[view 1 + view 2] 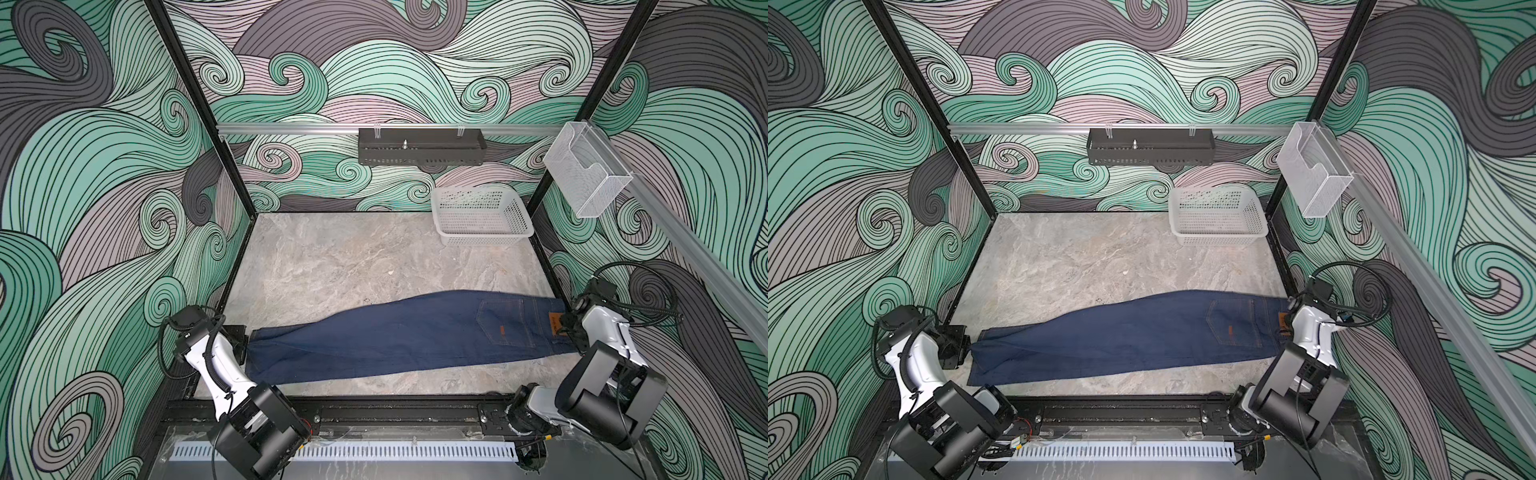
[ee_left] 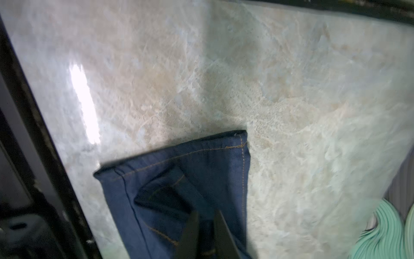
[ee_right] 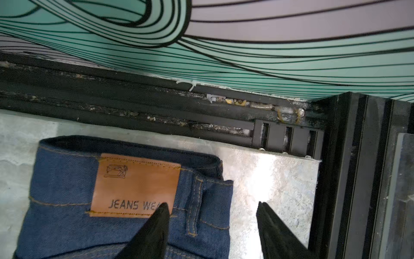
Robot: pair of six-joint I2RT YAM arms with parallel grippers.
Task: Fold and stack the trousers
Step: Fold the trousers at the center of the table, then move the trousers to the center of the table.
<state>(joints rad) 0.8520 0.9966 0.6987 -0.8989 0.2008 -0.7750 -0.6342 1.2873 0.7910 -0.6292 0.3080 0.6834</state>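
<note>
Navy trousers, top views: the trousers [image 1: 395, 332] [image 1: 1121, 336] lie flat across the near part of the surface [image 1: 332, 257], doubled lengthwise. The leg ends point to the robot's left and the waist to its right. One back pocket [image 1: 505, 324] faces up, edged in orange-tan thread.
Basket, top views: a white mesh basket [image 1: 482, 216] stands in the far right corner of the surface, well apart from the trousers.
Arms, top views: one arm reaches down at each end of the garment, the left arm [image 1: 216, 365] at the leg ends and the right arm [image 1: 606, 328] at the waist.
Leg hem, left wrist view: the hem [image 2: 201, 148] rests on the pale marbled surface, and a small ridge of denim stands up just behind it.
Left pincer, left wrist view: the left pincer [image 2: 206, 213] is over the leg behind that ridge. Its two dark fingers are slightly apart, with denim showing in the narrow gap.
Waistband, right wrist view: the waistband lies near the surface's edge, with a tan leather patch [image 3: 136, 186] lettered "JEANS WEA…" and a belt loop [image 3: 193, 206] beside it.
Right pincer, right wrist view: the right pincer [image 3: 212, 204] is spread wide and holds nothing. One tip is over the patch's corner and the other over bare surface beside the trousers.
</note>
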